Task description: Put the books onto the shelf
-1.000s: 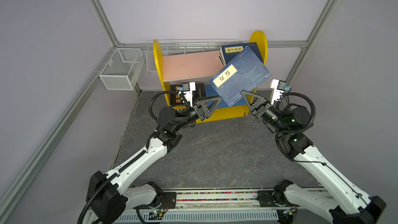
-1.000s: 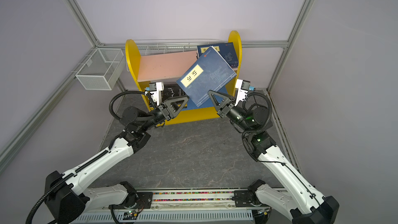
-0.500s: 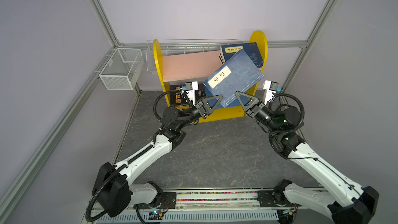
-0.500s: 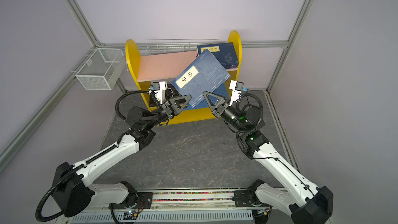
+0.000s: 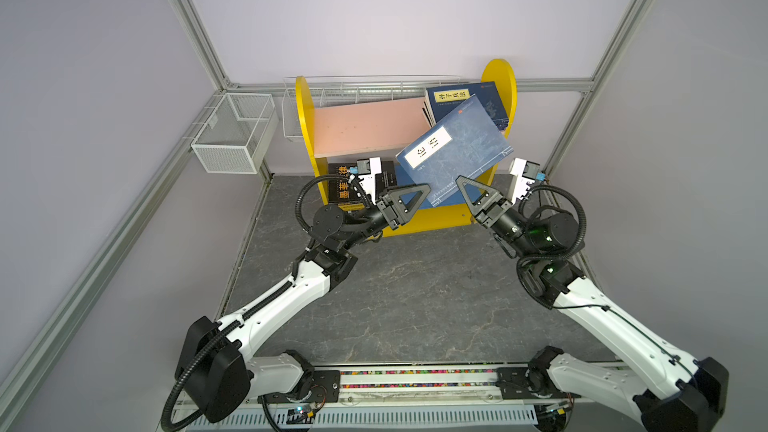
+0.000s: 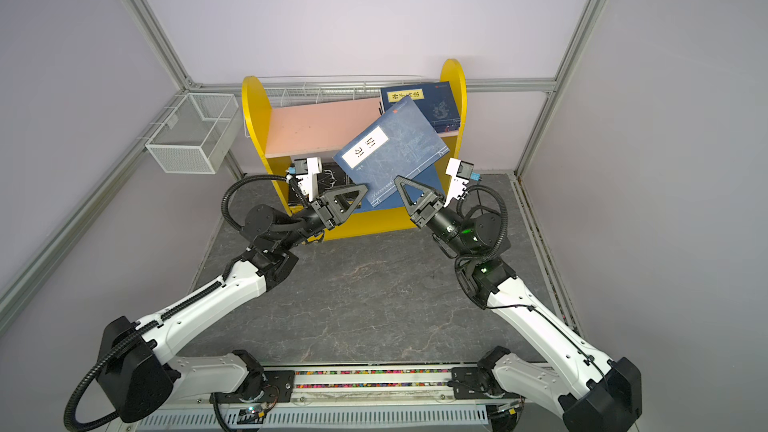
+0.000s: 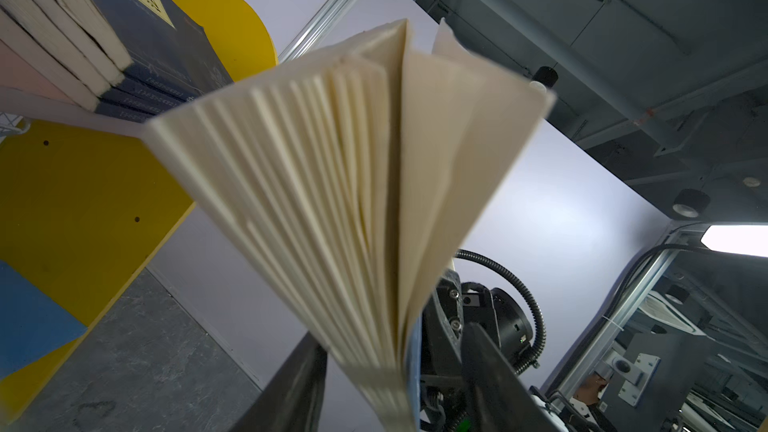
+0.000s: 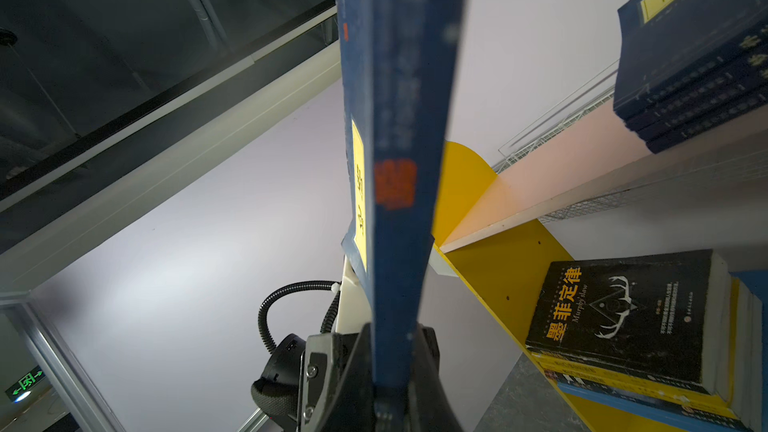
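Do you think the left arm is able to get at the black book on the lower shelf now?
Probably yes: the black book lies close by the left gripper with nothing between. First, though, its open jaws must back off the blue book that the right gripper holds.

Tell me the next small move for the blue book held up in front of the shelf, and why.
Probably close the left gripper on the fanned pages of the blue book. The right gripper pinches only its spine edge, the pages splay loose between the left's open jaws, and the book hangs tilted before the pink upper board.
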Tool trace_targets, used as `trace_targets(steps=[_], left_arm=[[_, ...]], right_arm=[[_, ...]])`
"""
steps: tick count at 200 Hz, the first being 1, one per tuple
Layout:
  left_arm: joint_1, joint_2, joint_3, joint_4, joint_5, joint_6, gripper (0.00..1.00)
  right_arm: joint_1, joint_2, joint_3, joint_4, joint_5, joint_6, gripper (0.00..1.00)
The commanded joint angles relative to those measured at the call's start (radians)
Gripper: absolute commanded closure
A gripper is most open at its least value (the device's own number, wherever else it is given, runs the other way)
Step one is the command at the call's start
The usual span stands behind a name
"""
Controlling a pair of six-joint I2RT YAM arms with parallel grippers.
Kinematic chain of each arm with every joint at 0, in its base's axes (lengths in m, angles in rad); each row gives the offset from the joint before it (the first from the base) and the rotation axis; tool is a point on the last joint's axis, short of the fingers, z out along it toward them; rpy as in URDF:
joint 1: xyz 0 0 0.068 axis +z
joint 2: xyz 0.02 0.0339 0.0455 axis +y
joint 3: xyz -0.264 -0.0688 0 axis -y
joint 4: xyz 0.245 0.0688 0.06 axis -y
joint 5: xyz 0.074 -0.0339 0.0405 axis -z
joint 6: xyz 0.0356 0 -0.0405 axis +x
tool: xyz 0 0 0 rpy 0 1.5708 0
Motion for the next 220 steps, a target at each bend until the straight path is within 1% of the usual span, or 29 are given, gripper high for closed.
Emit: trace_targets(steps=[1, 22, 38, 75, 81, 93, 103, 114, 125, 133, 147, 179, 204, 220], left_arm=[[0.002, -0.005, -0.026, 0.053, 0.03, -0.031, 0.44], [0.002, -0.011, -0.04, 0.077, 0.06, -0.037, 0.4], [0.002, -0.021, -0.053, 0.095, 0.083, -0.036, 0.38], [0.002, -0.033, -0.077, 0.135, 0.109, -0.038, 0.37], [0.002, -0.031, -0.078, 0.141, 0.111, -0.04, 0.37], [0.003, -0.031, -0.081, 0.156, 0.109, -0.043, 0.37], [0.002, -0.027, -0.077, 0.164, 0.108, -0.046, 0.37], [0.002, -0.02, -0.067, 0.169, 0.11, -0.046, 0.37], [0.002, -0.013, -0.052, 0.172, 0.108, -0.045, 0.37], [0.002, -0.004, -0.039, 0.174, 0.107, -0.045, 0.38], [0.002, 0.011, -0.016, 0.174, 0.109, -0.043, 0.4], [0.002, 0.049, 0.018, 0.18, 0.105, -0.047, 0.44], [0.002, 0.061, 0.016, 0.192, 0.09, -0.061, 0.48], [0.002, 0.061, 0.01, 0.189, 0.086, -0.061, 0.48]], right_arm=[[-0.01, -0.012, 0.003, 0.126, -0.004, 0.027, 0.93], [-0.03, -0.021, 0.003, 0.126, -0.003, 0.033, 0.93], [-0.051, -0.028, -0.008, 0.144, 0.003, 0.066, 0.93], [-0.115, 0.005, -0.037, 0.297, -0.002, 0.234, 0.93], [-0.123, 0.014, -0.066, 0.315, -0.003, 0.26, 0.93], [-0.128, 0.029, -0.07, 0.331, -0.015, 0.287, 0.93], [-0.127, 0.035, -0.06, 0.31, -0.037, 0.287, 0.93], [-0.119, 0.035, -0.05, 0.264, -0.054, 0.26, 0.93], [-0.101, 0.027, -0.05, 0.193, -0.061, 0.21, 0.93], [-0.084, 0.02, -0.014, 0.145, -0.06, 0.169, 0.93], [-0.058, 0.014, -0.007, 0.095, -0.055, 0.119, 0.93], [-0.029, 0.03, -0.011, 0.119, -0.047, 0.128, 0.93], [-0.026, 0.035, -0.013, 0.139, -0.045, 0.138, 0.93], [-0.025, 0.029, -0.013, 0.14, -0.04, 0.129, 0.93]])
